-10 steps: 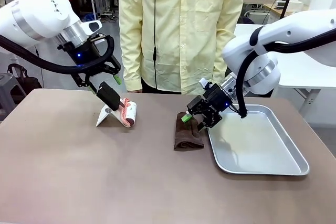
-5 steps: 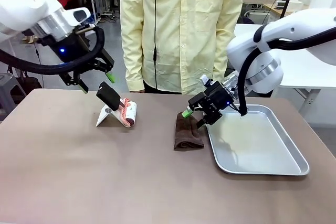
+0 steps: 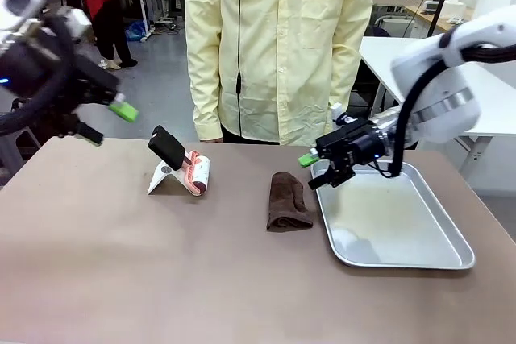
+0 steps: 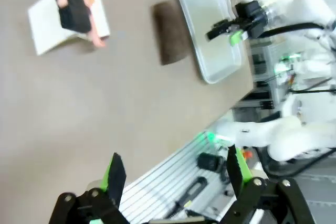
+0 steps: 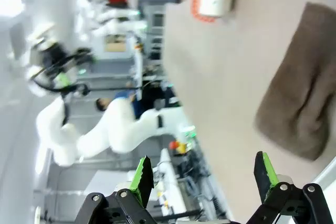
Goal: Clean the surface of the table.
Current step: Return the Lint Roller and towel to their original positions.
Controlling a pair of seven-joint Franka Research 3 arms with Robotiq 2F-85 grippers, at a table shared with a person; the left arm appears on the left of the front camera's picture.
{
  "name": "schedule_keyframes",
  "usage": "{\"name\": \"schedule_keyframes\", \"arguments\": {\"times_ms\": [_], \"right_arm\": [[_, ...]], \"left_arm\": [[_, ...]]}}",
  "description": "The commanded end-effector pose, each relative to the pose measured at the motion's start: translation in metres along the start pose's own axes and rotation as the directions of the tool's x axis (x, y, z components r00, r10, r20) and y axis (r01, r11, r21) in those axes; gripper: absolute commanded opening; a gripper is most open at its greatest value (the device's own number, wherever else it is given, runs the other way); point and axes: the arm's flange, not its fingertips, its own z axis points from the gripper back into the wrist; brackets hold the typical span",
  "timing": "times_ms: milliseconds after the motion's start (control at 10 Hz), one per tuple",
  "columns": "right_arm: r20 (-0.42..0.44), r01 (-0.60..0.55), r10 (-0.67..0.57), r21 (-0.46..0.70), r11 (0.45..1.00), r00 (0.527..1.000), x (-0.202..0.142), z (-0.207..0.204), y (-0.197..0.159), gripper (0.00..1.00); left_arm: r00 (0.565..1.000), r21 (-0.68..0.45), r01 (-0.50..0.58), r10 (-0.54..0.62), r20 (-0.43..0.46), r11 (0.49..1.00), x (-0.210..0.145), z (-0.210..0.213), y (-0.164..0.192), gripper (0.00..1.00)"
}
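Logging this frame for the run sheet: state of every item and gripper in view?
Taupe-brown table: bears all three items.
Brown folded cloth: lying flat, beside tray.
Rectangular silver metal tray: empty.
Lint roller with black handle: propped on white stand.
Left gripper: open, empty.
Right gripper: open, empty.

You will find no readable text here; no label, brand or number can be made out on anything. What might be print is too blurred to tell.

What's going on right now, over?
Left gripper open, raised off the table. Right gripper open over the tray. Brown cloth lies unheld. Nothing blocking.
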Motion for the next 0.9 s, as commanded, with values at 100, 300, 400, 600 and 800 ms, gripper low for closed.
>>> {"name": "schedule_keyframes", "arguments": {"times_ms": [100, 300, 400, 600, 800], "right_arm": [[-0.048, -0.097, 0.112, 0.246, 0.964, 0.993, -0.054, 0.032, 0.016, 1.00], [-0.001, -0.129, 0.135, 0.292, 0.948, 0.991, -0.079, 0.048, 0.022, 1.00], [0.053, -0.147, 0.138, 0.283, 0.948, 0.989, -0.093, 0.055, 0.027, 1.00], [0.208, -0.191, 0.140, 0.248, 0.950, 0.968, -0.128, 0.071, 0.039, 1.00], [0.294, -0.177, 0.109, 0.215, 0.960, 0.949, -0.148, 0.079, 0.053, 1.00]], "left_arm": [[0.993, -0.339, -0.030, 0.066, 0.095, 0.940, -0.032, 0.028, 0.071, 1.00], [0.980, -0.485, -0.008, 0.102, 0.168, 0.874, -0.040, 0.038, 0.114, 1.00], [0.974, -0.518, 0.041, 0.082, 0.212, 0.854, -0.047, 0.044, 0.128, 1.00], [0.958, -0.417, 0.033, 0.090, 0.272, 0.908, -0.046, 0.046, 0.161, 1.00], [0.971, -0.393, 0.097, -0.001, 0.238, 0.914, -0.021, 0.027, 0.192, 1.00]]}}
